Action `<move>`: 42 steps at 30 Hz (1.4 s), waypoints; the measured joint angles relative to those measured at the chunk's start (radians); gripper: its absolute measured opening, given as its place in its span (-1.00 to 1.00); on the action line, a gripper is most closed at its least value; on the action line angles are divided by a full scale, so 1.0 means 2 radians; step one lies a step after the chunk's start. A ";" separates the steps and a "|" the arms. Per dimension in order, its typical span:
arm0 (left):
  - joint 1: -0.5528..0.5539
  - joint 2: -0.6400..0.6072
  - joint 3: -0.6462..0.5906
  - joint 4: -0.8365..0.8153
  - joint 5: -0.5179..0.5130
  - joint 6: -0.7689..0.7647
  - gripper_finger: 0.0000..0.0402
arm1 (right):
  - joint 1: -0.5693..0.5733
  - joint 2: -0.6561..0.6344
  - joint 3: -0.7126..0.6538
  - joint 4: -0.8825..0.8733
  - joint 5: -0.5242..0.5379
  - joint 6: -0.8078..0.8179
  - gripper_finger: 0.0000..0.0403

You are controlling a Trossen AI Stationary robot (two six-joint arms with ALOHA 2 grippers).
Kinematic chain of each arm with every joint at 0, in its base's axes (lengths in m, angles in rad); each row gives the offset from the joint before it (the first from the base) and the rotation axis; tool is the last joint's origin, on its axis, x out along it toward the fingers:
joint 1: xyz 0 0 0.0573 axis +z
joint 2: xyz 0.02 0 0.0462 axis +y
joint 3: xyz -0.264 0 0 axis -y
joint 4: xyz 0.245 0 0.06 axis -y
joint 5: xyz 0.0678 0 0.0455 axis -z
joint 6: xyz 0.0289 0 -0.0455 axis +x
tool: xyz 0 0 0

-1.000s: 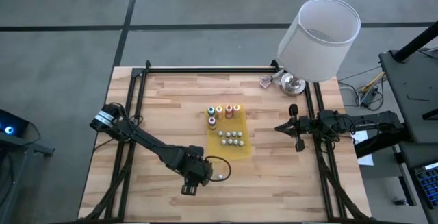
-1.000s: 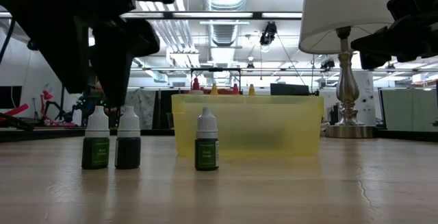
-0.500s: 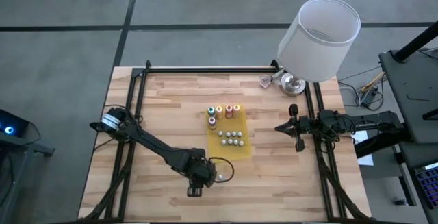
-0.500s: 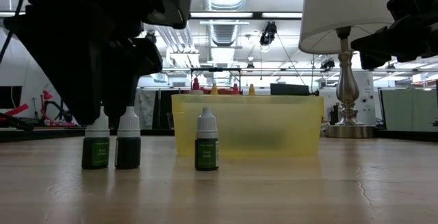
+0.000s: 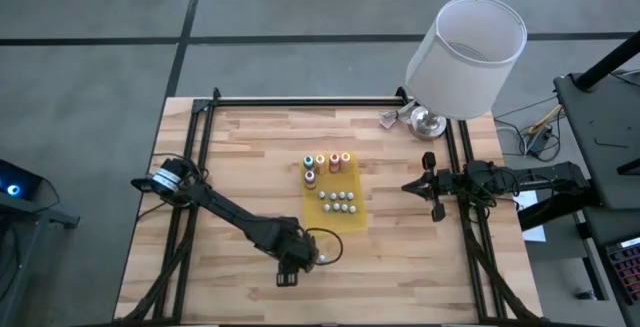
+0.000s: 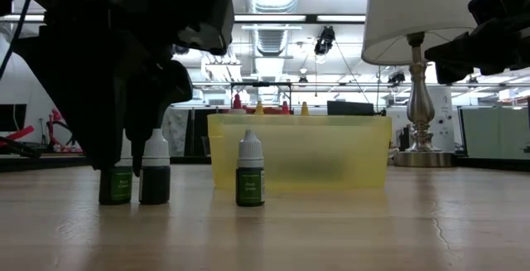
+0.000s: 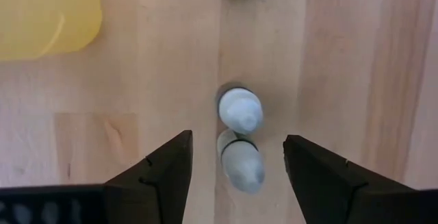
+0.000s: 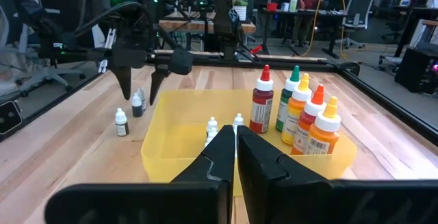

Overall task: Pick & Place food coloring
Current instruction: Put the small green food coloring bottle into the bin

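Wooden table (image 5: 250,157): on it we list, from the left, the left gripper (image 7: 236,166), fingers spread, straddling two dark food coloring bottles (image 6: 137,176) that stand touching; a third bottle (image 6: 249,170) just before the yellow tray (image 5: 355,202); the right gripper (image 5: 432,186), fingers pressed together, idle at the right edge.

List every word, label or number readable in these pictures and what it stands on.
No text can be read.
Small dark bottles: pale label marks, too blurred to read.
Tall colored bottles in the yellow tray: no legible label.
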 joint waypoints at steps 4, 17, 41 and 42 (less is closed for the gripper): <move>0.000 0.000 0.000 -0.003 0.002 0.002 -0.10 | 0.000 0.000 0.000 0.000 0.000 0.000 -0.96; 0.001 0.000 0.000 -0.005 0.002 -0.004 -0.68 | 0.000 0.000 0.000 0.000 0.000 0.000 -0.96; 0.026 -0.005 0.134 -0.161 -0.028 0.060 -0.75 | 0.000 0.000 0.000 0.000 0.000 0.000 -0.96; 0.031 -0.005 0.143 -0.168 -0.034 0.066 -0.75 | 0.000 0.000 0.000 0.000 0.000 0.000 -0.96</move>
